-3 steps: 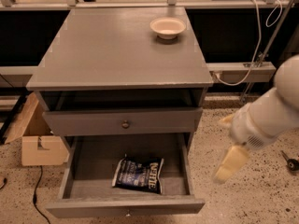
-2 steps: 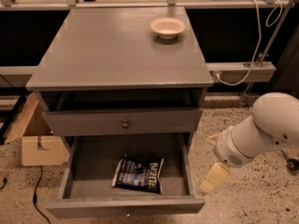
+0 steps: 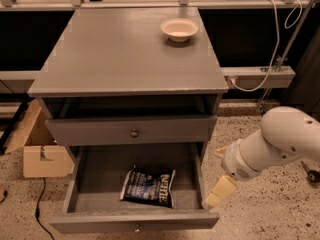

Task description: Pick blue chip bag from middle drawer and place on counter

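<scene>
1. The blue chip bag (image 3: 148, 186) lay flat on the floor of the open middle drawer (image 3: 134, 223), towards its front. It was crinkled dark navy foil with white "KETTLE" lettering and pale print.
2. The gripper (image 3: 220, 173) hung outside the drawer, just beside its right wall, its pale fingers spread apart and holding nothing.
3. The counter (image 3: 125, 54) carried a pale bowl (image 3: 179, 29) near its back right corner.

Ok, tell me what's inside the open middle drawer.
In view, only the blue chip bag, lying flat toward the front of the middle drawer. The drawer's rear is hidden under the closed drawer above. The gripper is outside, beside its right front corner.
</scene>
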`<state>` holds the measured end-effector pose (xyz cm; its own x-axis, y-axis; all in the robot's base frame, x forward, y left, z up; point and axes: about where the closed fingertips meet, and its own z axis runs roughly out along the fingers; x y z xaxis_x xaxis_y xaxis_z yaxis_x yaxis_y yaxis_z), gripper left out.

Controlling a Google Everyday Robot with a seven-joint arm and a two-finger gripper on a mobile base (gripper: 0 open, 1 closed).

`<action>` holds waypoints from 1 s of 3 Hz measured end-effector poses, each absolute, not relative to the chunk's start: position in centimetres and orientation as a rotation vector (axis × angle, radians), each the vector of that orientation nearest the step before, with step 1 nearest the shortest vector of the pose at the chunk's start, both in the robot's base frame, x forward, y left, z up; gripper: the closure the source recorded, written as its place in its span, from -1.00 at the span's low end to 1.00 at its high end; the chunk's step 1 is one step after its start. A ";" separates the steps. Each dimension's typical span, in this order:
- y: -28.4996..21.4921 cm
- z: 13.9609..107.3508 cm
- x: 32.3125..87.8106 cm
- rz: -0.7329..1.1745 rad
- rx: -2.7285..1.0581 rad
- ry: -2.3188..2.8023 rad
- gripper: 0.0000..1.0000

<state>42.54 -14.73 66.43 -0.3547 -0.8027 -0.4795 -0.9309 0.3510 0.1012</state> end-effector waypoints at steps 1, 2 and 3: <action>-10.5 61.2 44.7 0.623 -1.512 2.210 -1.00; -6.4 56.7 47.0 0.685 -1.470 2.156 -1.00; -2.9 53.2 48.8 0.716 -1.440 2.121 -1.00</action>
<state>48.82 -2.92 53.22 -0.3351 -0.6893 -0.6423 -0.9376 0.3112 0.1552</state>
